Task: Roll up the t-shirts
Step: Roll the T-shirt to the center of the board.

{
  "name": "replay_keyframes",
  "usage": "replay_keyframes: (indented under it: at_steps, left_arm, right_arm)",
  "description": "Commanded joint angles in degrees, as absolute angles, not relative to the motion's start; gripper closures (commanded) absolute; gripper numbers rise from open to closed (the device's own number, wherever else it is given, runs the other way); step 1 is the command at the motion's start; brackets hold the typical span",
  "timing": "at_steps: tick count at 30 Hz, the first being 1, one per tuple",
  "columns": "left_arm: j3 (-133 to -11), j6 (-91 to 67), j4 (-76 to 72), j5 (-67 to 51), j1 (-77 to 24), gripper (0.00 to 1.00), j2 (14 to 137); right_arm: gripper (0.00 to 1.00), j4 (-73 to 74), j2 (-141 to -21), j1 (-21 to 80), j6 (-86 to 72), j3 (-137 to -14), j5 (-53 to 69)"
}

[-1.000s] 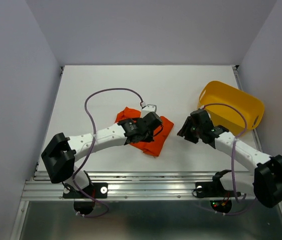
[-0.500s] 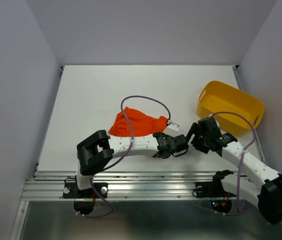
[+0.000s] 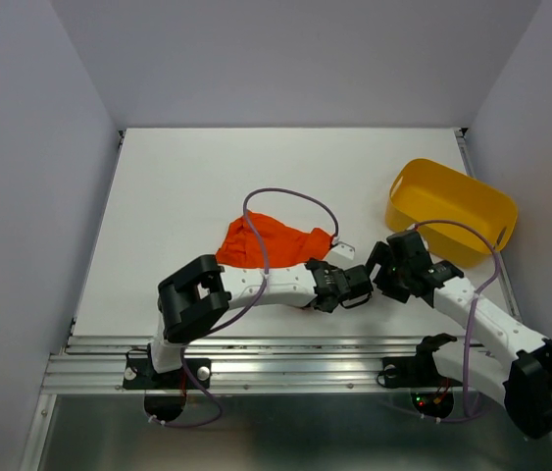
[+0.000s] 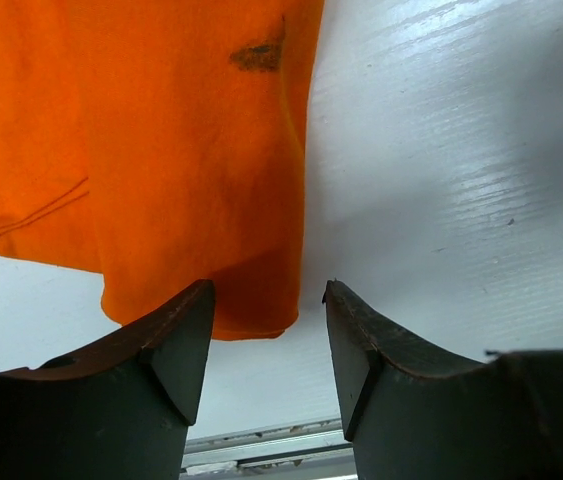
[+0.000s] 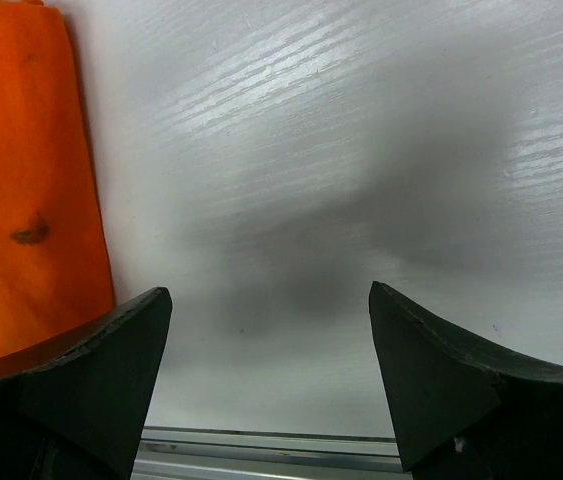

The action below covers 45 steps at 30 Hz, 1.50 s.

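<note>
A white wood-grain table [image 3: 177, 177] fills the space between pale walls, with a ribbed metal rail [image 3: 285, 358] along its near edge. The left arm reaches from its base far to the right, low across the table. Its white forearm covers the near edge of the plain bright orange-red t-shirt [image 3: 276, 240], which lies loosely bunched near the middle of the table. The arm's thin purple cable [image 3: 285, 196] arches over the cloth.

The left gripper [image 3: 349, 285] sits just right of the shirt. In its wrist view the left gripper [image 4: 266, 290] has its dark fingers parted and holds nothing. The shirt's hem [image 4: 161, 150] lies flat just beyond their tips, with a small dark mark higher up.

The right gripper [image 3: 383, 265] is close beside it, jaws spread wide over bare table [image 5: 269, 290], with the shirt [image 5: 21, 180] off to its left.

Further right, well apart from the shirt, stands a yellow plastic tub with handle slots [image 3: 452, 206].
</note>
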<state>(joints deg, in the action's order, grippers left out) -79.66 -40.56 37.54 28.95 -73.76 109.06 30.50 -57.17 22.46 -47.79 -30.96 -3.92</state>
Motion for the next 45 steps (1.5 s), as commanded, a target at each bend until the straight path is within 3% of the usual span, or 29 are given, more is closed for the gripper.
replay_keyframes:
  at_steps: [1, 10, 13, 14, 23, 32, 39, 42, 43, 45]
  left_arm:
    - [-82.09, -39.55, 38.14, 29.88, -73.83, 0.41, 111.7]
    - [-82.79, -40.96, 39.03, 31.2, -73.3, 0.52, 116.63]
    - [-80.95, -40.43, 37.01, 30.15, -71.81, 0.77, 113.83]
    - [-78.86, -38.69, 34.13, 27.62, -71.28, 1.0, 112.6]
    - [-61.63, -31.91, 13.03, 6.8, -64.44, 1.0, 96.07]
    - [-55.73, -30.67, 6.51, -2.11, -61.35, 1.0, 90.53]
    - [-53.44, -30.67, 4.75, -4.74, -60.47, 1.0, 88.6]
    - [-52.39, -30.59, 4.13, -5.1, -60.29, 1.0, 87.19]
    - [-52.12, -30.59, 4.04, -4.92, -60.38, 1.0, 86.23]
    - [-50.89, -30.41, 3.69, -4.48, -60.29, 1.0, 85.0]
  right_arm:
    - [0.14, 30.15, -57.66, 22.24, -47.37, -31.99, -3.52]
    - [0.1, 27.87, -58.97, 22.24, -46.67, -31.82, -0.53]
    - [0.07, 23.57, -58.98, 22.24, -45.71, -30.85, 4.47]
    - [0.05, 22.34, -58.89, 22.24, -45.7, -30.24, 7.18]
    - [0.01, 3.98, -65.64, 22.24, -51.05, -26.73, 18.26]
    - [0.02, -11.68, -76.37, 24.95, -58.88, -26.01, 21.27]
    - [0.13, -19.24, -85.07, 27.5, -62.31, -28.91, 21.8]
    - [0.33, -19.6, -87.18, 28.12, -62.84, -30.49, 20.75]
    - [0.49, -19.77, -87.88, 28.65, -63.02, -31.19, 20.57]
    - [0.69, -19.86, -88.15, 28.65, -63.28, -31.73, 20.04]
